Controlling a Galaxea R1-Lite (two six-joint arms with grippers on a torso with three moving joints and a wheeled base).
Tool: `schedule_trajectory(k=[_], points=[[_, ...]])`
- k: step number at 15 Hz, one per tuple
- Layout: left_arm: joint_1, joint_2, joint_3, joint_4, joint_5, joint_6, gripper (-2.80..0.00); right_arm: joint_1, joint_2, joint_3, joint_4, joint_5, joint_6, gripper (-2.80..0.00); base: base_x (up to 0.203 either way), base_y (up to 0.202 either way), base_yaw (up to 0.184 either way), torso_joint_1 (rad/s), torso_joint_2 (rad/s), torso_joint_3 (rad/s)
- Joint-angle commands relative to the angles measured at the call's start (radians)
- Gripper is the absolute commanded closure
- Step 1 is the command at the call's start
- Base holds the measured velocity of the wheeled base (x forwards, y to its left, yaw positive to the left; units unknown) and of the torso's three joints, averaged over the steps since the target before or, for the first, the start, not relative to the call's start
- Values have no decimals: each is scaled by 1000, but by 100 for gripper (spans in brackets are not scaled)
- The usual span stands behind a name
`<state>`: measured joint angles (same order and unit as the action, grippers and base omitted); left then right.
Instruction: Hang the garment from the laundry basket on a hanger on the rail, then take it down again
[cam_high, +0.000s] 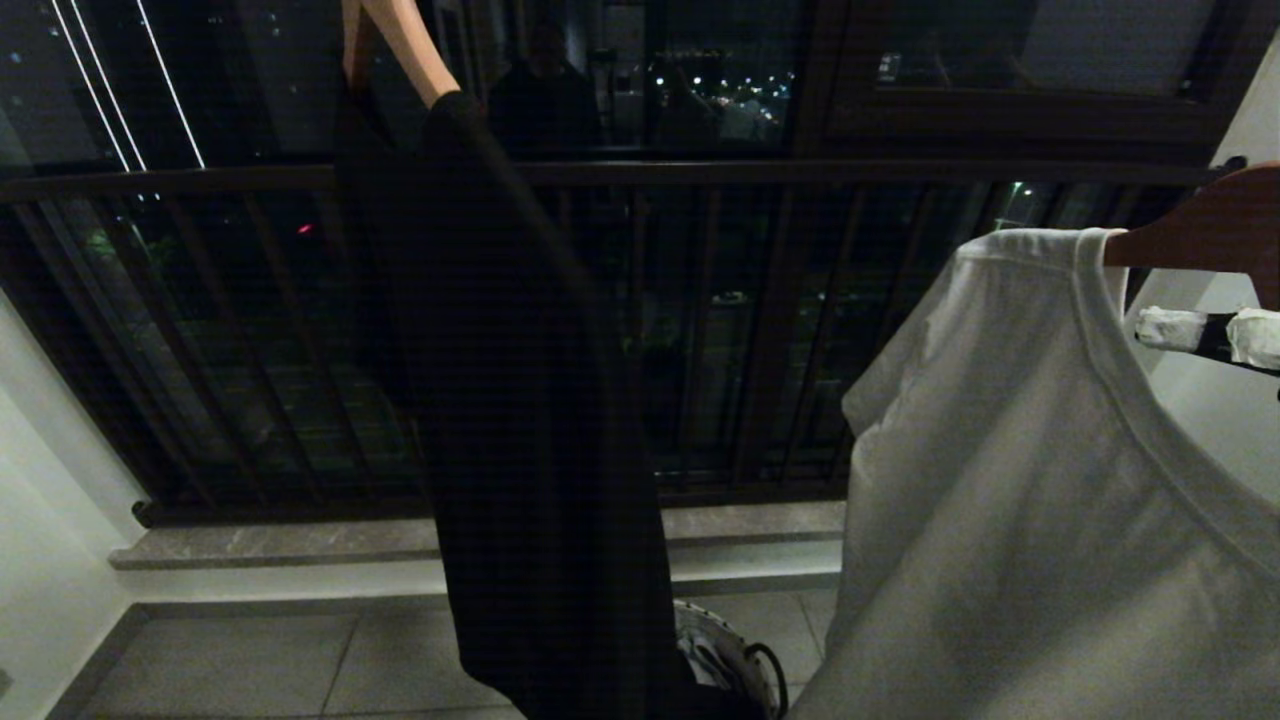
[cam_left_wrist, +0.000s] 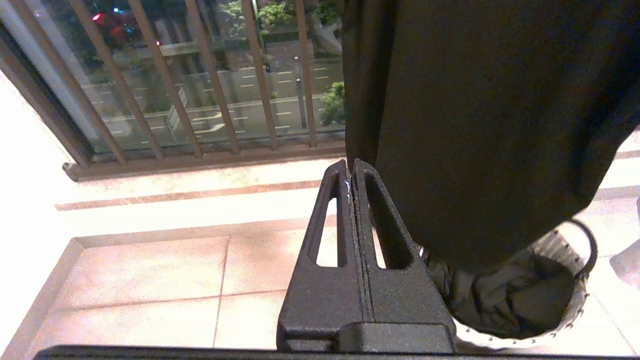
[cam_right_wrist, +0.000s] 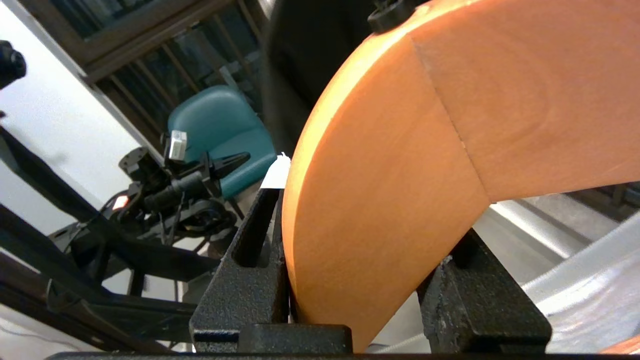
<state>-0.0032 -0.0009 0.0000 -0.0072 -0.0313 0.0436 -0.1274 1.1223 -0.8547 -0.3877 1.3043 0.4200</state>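
Right gripper (cam_right_wrist: 360, 280) is clamped on a wooden hanger (cam_right_wrist: 450, 150) with the white shirt (cam_high: 1020, 520) draped on it, up close at the right. Left gripper (cam_left_wrist: 352, 175) is pressed together, empty. Further off, the laundry basket (cam_left_wrist: 575, 305) sits on the floor under a hanging black garment (cam_high: 520, 400).

The hanger (cam_right_wrist: 400, 165) is smooth orange wood with a soft shine. The right claw (cam_right_wrist: 360, 300) is black plastic, rough and grainy (like sandpaper). The left claw (cam_left_wrist: 354, 210) has the same dull, bumpy skin. The white shirt (cam_high: 1020, 520) is soft matt cloth. The black garment (cam_high: 520, 400) is dark, dull cloth. The floor (cam_left_wrist: 150, 280) is smooth tile.
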Motion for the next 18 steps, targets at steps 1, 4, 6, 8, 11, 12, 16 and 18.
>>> schedule_trajectory(k=[1,4,6,8,11,12,16,18], points=[[0,-1,2,0,0,-1,0,0,-4,5,-2,7,3,0,0,0,0,-261,540,276],[-1,-1,3,0,-1,0,0,0,-10,5,-2,7,2,0,0,0,0,-260,556,287],[0,-1,2,0,-1,-1,0,0,-13,5,-2,7,2,0,0,0,0,-253,543,285],[0,-1,3,0,0,-1,0,0,-18,8,-3,7,2,0,0,0,0,-244,527,281],[0,-1,3,0,-1,0,0,0,-32,13,-4,7,2,0,0,0,0,-233,510,274],[0,-1,3,0,-1,-1,0,0,-33,13,-4,7,2,0,0,0,0,-227,486,268],[-1,-1,3,0,0,0,0,0,-33,5,-5,7,2,0,0,0,0,-221,487,265],[0,-1,2,0,-1,-1,0,0,-33,5,-5,7,2,0,0,0,0,-210,476,262]])
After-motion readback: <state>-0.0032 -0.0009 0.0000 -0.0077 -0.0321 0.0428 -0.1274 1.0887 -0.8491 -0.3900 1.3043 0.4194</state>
